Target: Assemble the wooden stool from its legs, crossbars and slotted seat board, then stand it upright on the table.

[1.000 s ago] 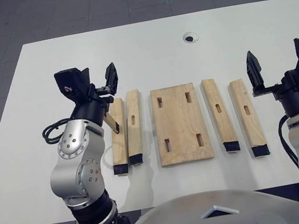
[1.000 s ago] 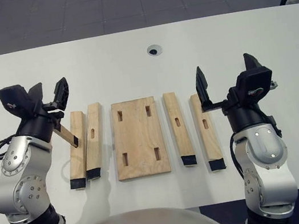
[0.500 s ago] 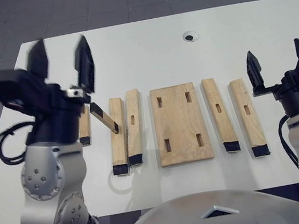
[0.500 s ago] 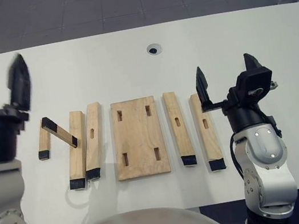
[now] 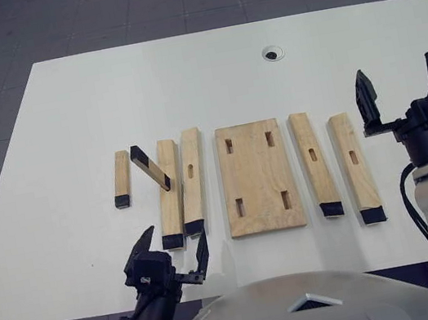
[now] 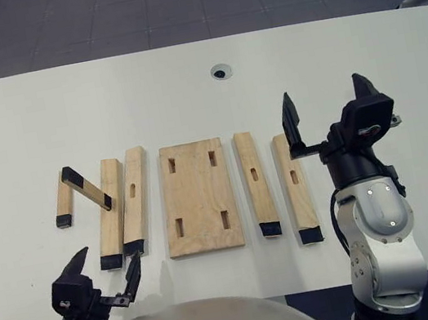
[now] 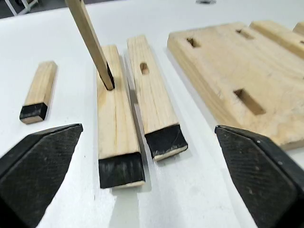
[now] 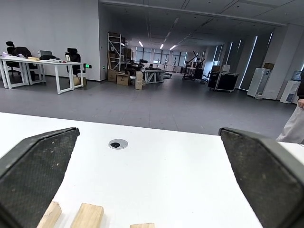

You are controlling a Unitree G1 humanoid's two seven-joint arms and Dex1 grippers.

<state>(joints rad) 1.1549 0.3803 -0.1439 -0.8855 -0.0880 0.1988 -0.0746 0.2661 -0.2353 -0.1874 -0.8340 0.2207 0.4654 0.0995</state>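
on the white table (image 5: 55, 155) the pale seat board (image 5: 258, 177), cut with four slots, lies flat. the black-tipped, slotted left legs (image 5: 193, 180) lie close together beside it, and the right legs (image 5: 314, 163) lie slightly apart. left of the board a short crossbar (image 5: 121, 178) lies flat and another crossbar (image 5: 151, 168) stands with one end in the outer left leg's slot. the left gripper (image 7: 148, 128) hovers near-left of the board, wide open and empty, and the right gripper (image 5: 395, 63) is raised right of the board, spread wide, holding nothing.
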